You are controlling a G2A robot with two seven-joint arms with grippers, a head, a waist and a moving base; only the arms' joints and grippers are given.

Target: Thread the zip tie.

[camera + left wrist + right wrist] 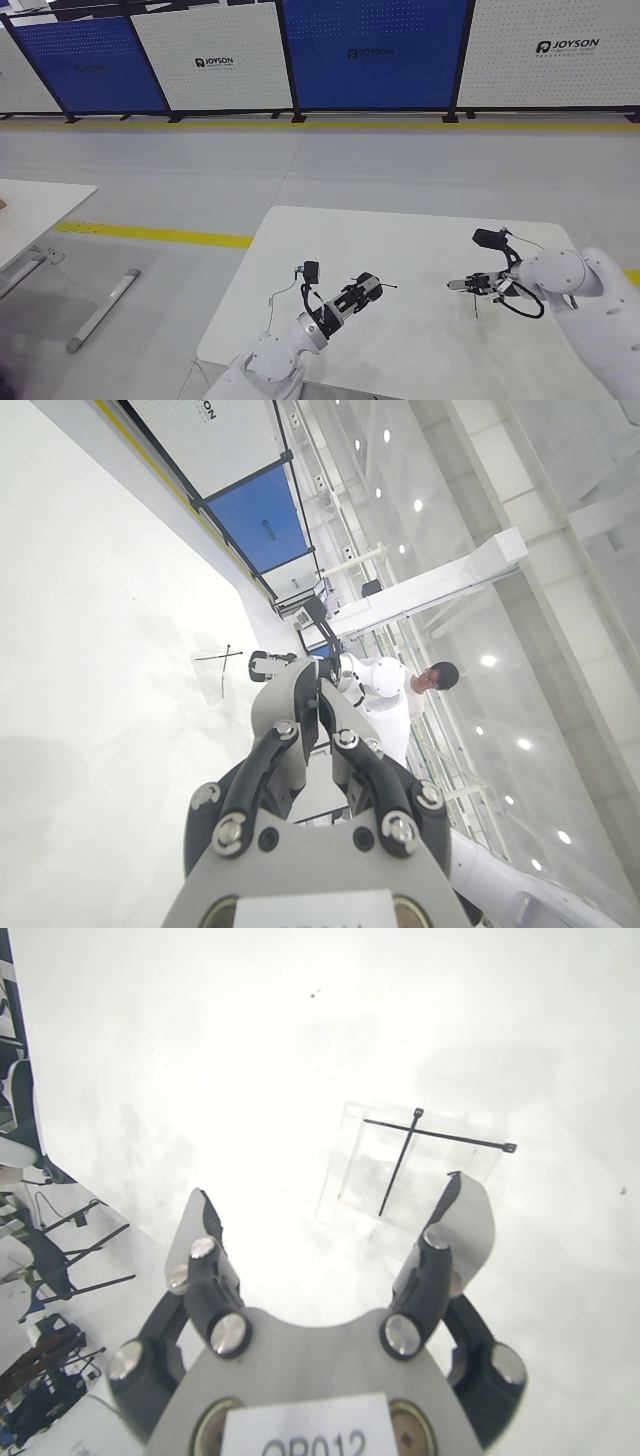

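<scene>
My left gripper (368,287) hangs over the near middle of the white table (420,240), shut on a thin black zip tie (388,287) that sticks out sideways past its fingers (300,695). Two more black zip ties (410,1138) lie crossed on a clear plastic block (350,1208). My right gripper (327,1185) hovers just short of them, open and holding nothing. The top view puts the right gripper (462,285) at the table's right, with the crossed ties (475,302) just below it. Seen from the left wrist, the crossed ties (222,660) lie beside the right gripper (265,665).
The table's near edge (230,355) lies close to the left arm. A second white table (30,210) stands off to the left across open floor. Blue and white partition panels (370,55) line the back.
</scene>
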